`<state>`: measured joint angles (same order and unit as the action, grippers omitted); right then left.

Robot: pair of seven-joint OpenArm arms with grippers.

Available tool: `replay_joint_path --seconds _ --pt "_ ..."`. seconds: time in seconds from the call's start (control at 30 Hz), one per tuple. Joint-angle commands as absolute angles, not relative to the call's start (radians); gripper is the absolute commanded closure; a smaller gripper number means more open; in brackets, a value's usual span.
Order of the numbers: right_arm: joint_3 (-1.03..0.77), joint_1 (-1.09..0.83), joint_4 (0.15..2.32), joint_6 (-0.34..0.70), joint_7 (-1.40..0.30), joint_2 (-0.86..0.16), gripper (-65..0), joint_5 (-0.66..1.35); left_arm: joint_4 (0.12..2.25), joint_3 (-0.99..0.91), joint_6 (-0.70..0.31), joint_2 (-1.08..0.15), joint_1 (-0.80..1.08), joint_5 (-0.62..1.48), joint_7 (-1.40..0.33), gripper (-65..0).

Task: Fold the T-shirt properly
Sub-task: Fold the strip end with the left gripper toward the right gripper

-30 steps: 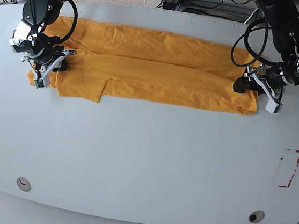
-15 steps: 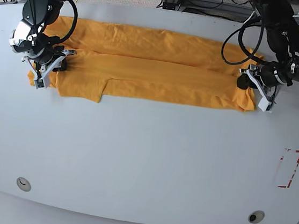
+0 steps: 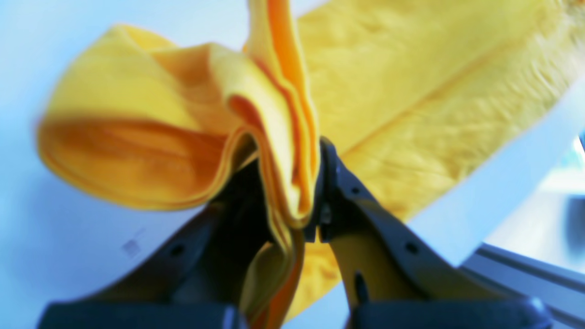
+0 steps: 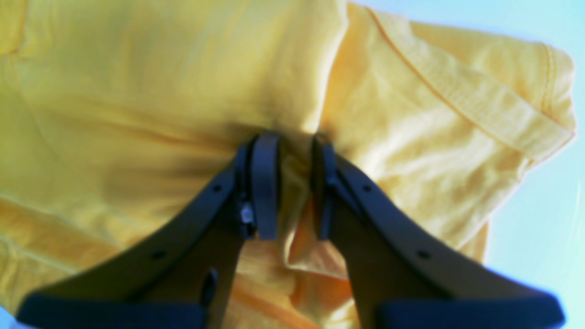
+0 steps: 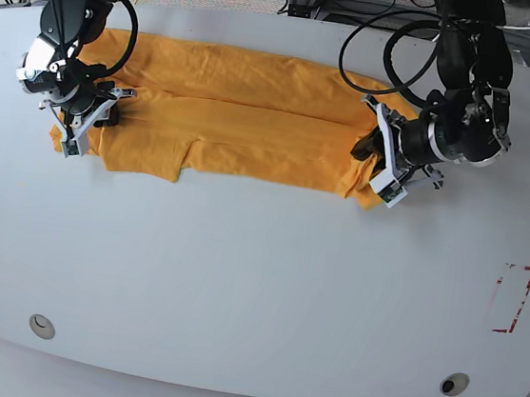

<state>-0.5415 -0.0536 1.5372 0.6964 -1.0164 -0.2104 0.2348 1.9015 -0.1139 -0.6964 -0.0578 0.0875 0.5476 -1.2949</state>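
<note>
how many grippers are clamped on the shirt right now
2. The left gripper pinches the bunched end of the T-shirt at the base view's right. The right gripper grips the opposite end, at that view's left. Both wrist views confirm cloth between the jaws.

The whole near half of the surface (image 5: pixel 254 293) lies open from the left edge to the right, wide enough for either arm to sweep through. Along the far edge the T-shirt (image 5: pixel 245 120) stretches in a long band, blocking that strip. The left end effector (image 5: pixel 383 169) and right end effector (image 5: pixel 80 125) stand at its two ends, cables looping above the far-right corner.
</note>
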Motion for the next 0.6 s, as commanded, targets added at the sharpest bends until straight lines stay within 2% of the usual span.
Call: replay_joint_path --seconds 0.0,0.33,0.57 --pt "-0.539 -0.056 1.540 0.698 -1.046 -0.217 -11.1 0.216 1.920 -0.056 -0.698 -0.035 0.056 0.567 -1.270 -3.3" --pt "-0.539 -0.051 1.540 0.698 -1.046 -0.199 -11.1 0.211 1.767 0.157 -0.698 0.131 -0.013 0.375 -1.264 -3.5" --pt "-0.539 -0.050 1.543 0.698 -1.046 -0.189 -11.1 0.213 1.693 0.159 -0.698 0.157 -0.048 0.338 -1.264 -3.6"
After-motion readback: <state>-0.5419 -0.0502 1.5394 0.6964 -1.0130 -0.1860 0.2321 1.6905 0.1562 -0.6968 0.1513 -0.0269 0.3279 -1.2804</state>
